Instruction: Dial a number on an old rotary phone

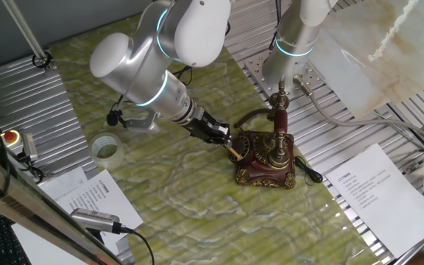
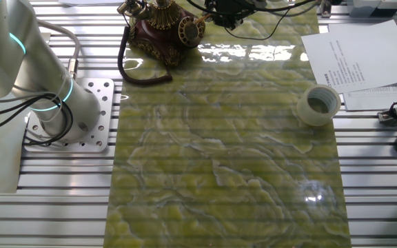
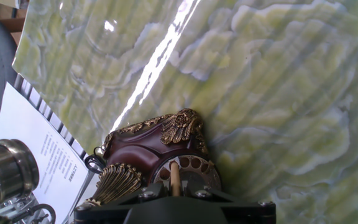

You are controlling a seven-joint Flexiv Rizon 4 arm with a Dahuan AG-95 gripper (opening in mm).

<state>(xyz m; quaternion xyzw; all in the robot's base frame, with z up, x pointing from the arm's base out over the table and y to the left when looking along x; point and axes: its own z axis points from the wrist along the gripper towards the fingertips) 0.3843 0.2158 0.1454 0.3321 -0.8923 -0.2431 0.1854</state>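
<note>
Brass-trimmed unit: the old rotary phone (image 1: 265, 156) stands upright on the green marbled mat (image 1: 197, 213), near the mat's far edge by the arm's base plate (image 1: 271, 73), handset on its tall cradle.
Dial: round dark face (image 3: 188, 173) tilted toward the gripper (image 1: 230, 147).
Gripper state: jaws nearly closed on a thin pale stick (image 3: 174, 178); the fingers themselves are hidden in the hand view.
Relative position: gripper just beside the phone, on its dial side; stick tip on or at the dial, contact uncertain.
Risk, slip: the stick may skip out of a finger hole if pressed at a shallow angle.
Risk, shift: a sideways push could slide or tip the light phone.
Risk, cord: black cord (image 2: 133, 69) lies clear, behind the phone.
</note>
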